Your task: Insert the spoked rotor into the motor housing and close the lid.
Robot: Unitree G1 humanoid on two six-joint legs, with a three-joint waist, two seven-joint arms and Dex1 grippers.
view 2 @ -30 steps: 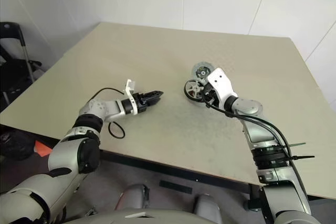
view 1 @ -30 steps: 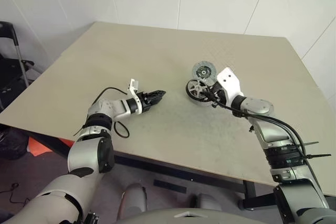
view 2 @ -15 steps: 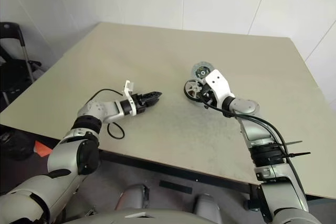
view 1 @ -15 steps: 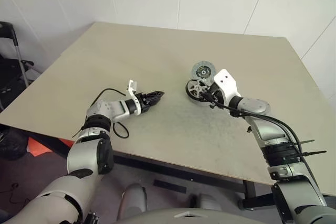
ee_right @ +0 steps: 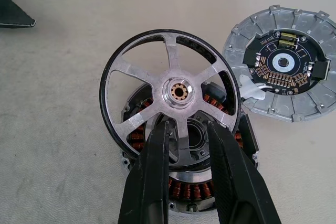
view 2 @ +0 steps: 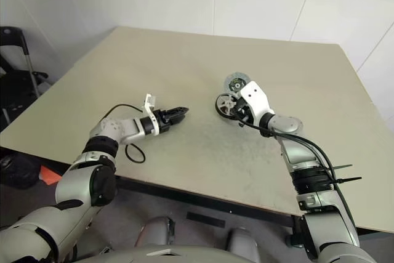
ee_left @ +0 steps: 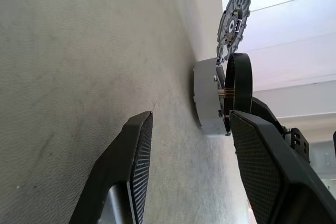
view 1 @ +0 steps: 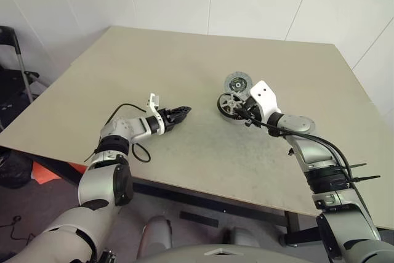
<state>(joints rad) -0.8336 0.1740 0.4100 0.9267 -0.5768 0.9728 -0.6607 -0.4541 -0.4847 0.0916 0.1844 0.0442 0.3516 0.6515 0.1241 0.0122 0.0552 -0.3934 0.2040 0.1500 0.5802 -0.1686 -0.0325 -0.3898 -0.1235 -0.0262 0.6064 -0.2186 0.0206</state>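
Left gripper (view 1: 182,113) low over table (view 1: 154,60), fingers apart, nothing between them. Right gripper (ee_right: 186,129) clamped on one spoke of rotor (ee_right: 170,94), wheel held roughly flat just above housing (ee_right: 184,182), not yet seated. Housing on table, copper windings visible. Lid (ee_right: 286,69) tilted beyond, edge touching housing.

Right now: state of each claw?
Left claw: open, empty, over the table.
Right claw: shut on the spoked rotor, held above the motor housing.
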